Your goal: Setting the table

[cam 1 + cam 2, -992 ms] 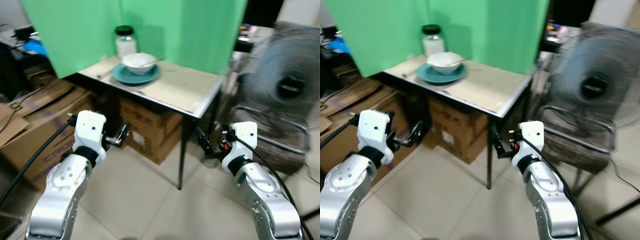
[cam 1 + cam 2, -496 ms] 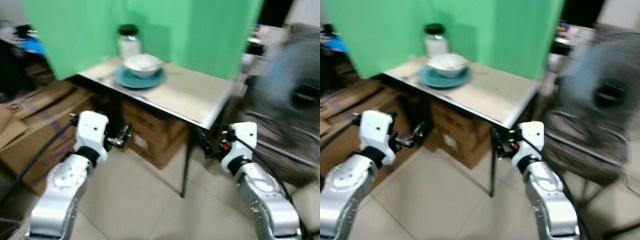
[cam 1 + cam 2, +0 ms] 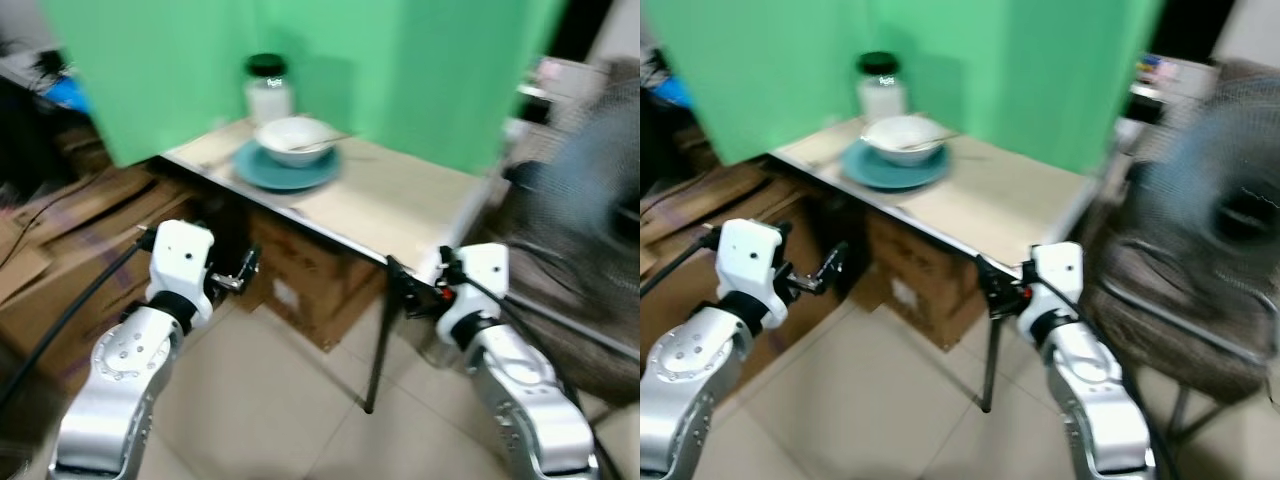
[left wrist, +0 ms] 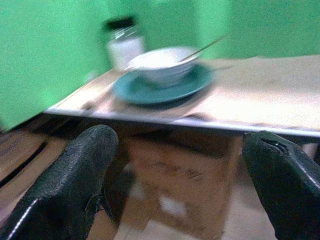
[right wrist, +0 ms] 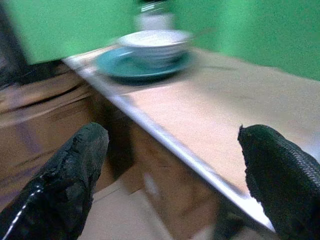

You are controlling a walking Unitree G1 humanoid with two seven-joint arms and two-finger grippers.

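one bowl (image 3: 296, 139); one plate (image 3: 287, 171); one jar (image 3: 267, 90)

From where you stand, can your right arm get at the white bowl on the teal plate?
Probably not yet. The right tool hangs open above the table's near edge, while the white bowl sits far across on the teal plate. Nothing blocks the way.

White bowl (image 3: 296, 139) on teal plate (image 3: 287, 169).

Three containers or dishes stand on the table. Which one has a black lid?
The glass jar, standing at the back by the green screen. The white bowl is open, with a utensil in it, and rests on the teal plate.
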